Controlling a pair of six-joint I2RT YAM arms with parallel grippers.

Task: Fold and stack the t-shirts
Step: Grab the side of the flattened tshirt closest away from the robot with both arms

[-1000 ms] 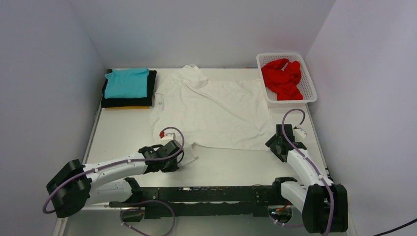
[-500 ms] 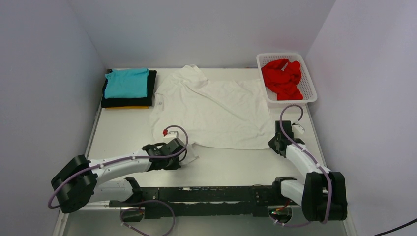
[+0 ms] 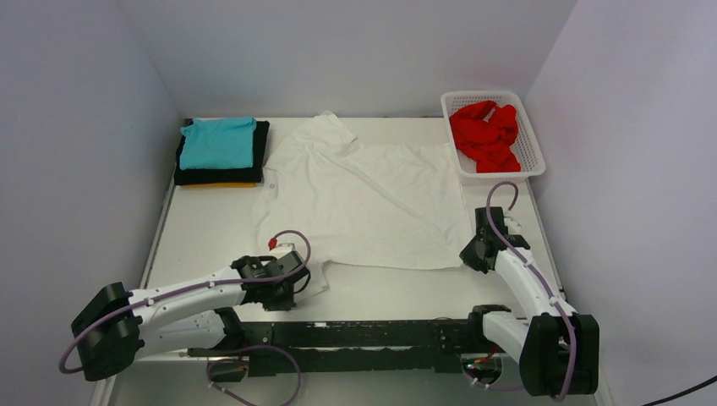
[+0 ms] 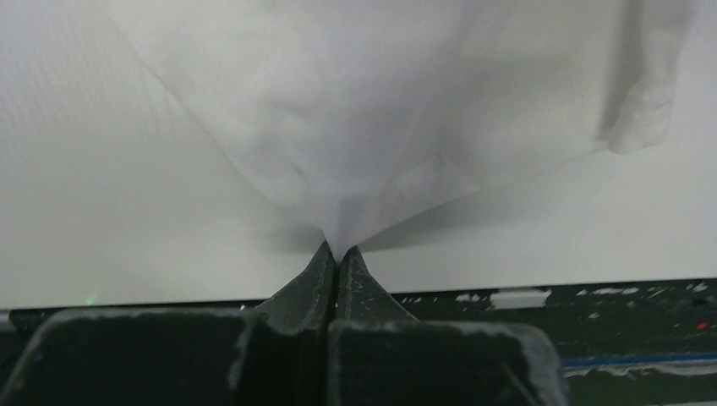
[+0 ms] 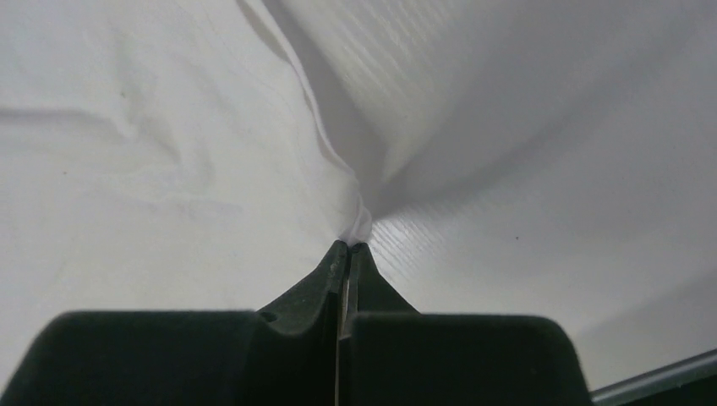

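Pale walls (image 3: 355, 51) close in on three sides of the white table (image 3: 211, 228) where I work. Across the middle of that table lies the biggest thing on it, the white t-shirt (image 3: 372, 199), spread out mostly flat with its collar end at the left side and its near edge running between my two arms. Creases run diagonally across it from the far left toward the near right.

At the far left corner sits a folded stack, just beside the white t-shirt. The teal shirt (image 3: 218, 142) is on top, the black shirt (image 3: 216, 176) lies under it and shows around its edges, and only a thin strip of the yellow-orange shirt (image 3: 218, 184) peeks out at the bottom.

At the far right corner stands the basket (image 3: 534, 161), its near corner touching or just over the white cloth's edge. The red shirt (image 3: 484, 135) lies crumpled inside it.

My left gripper (image 4: 338, 254) is closed tight on the near left corner of the white t-shirt. The cloth fans up and away from the pinched tips, with a shadow on the table under it.

My right gripper (image 5: 348, 247) is likewise clamped on the near right corner, a small pucker of fabric gathered right at the tips.
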